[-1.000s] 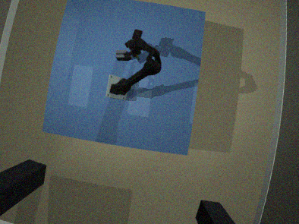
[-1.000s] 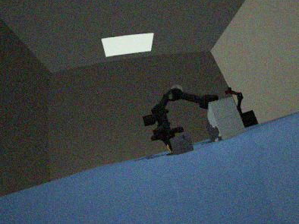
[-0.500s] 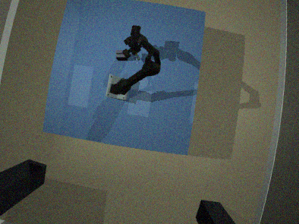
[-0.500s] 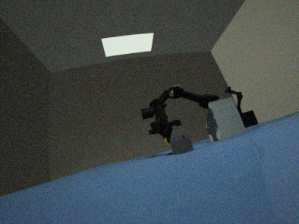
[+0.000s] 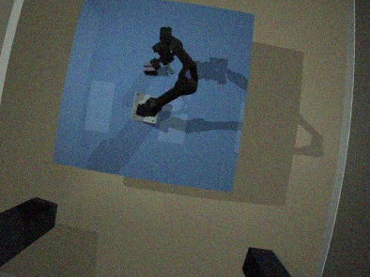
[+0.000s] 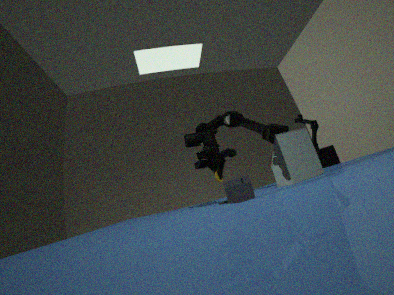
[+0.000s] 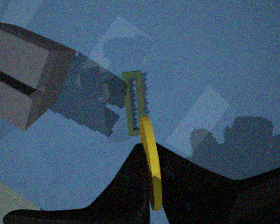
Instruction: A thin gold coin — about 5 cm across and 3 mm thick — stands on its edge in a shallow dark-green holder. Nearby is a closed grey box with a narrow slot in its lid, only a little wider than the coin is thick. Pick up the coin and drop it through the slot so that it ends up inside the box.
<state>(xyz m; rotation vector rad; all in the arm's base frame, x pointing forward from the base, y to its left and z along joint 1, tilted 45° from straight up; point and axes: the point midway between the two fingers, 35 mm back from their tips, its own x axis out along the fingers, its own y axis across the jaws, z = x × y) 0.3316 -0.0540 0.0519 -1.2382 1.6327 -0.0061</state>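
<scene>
My gripper (image 6: 219,171) (image 7: 145,150) is shut on the gold coin (image 6: 218,177) (image 7: 145,129). The coin stands on edge between the fingertips, its upper part in the wrist view sticking out past them. The green holder (image 7: 141,95) lies beyond and below the coin in the wrist view; its narrow groove shows empty, and the coin is raised clear of it. The closed grey box (image 5: 148,66) (image 6: 239,191) (image 7: 30,57) is at the left of the wrist view, with a dark slot (image 7: 17,83) in its lid. The coin is outside the box, off to one side. The fingertips are unclear in the top view.
The blue table top (image 5: 108,154) (image 6: 150,259) bears dark arm shadows and pale light patches. The arm's pale base plate (image 5: 140,99) is near the box in the top view. A pale block (image 6: 300,154) stands at the arm's base, right of the box in the exterior view.
</scene>
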